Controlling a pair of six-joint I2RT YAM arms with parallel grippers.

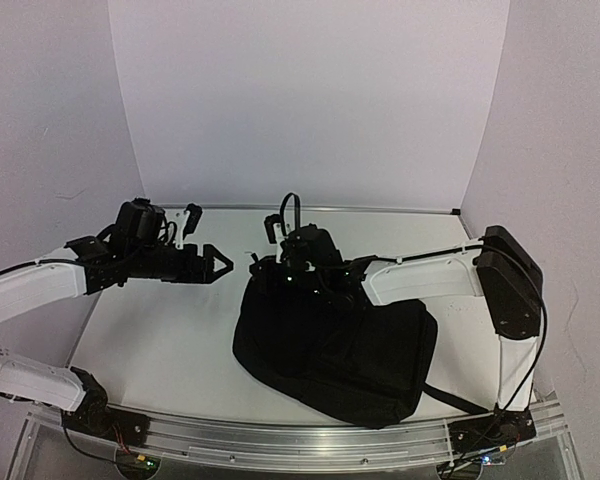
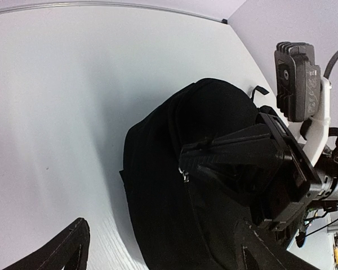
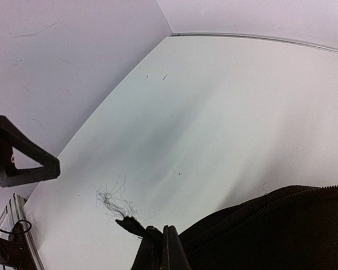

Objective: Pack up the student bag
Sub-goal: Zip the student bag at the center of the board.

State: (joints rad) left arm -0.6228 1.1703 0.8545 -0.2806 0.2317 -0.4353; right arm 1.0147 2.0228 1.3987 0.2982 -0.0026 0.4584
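Black student bag, right pincer closed at its edge

A: Bench?
B: White, matte; a few faint scuff marks; metal rail along near edge.
A: Walls?
B: Plain pale panels, 3 sides; back wall, left wall, right wall; thin grey strip at bench's far edge; light soft, even, slight lilac cast.

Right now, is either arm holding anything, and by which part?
The right gripper pinches the student bag at its edge, fingers shut at the end of the zipper. The left gripper is open, empty.
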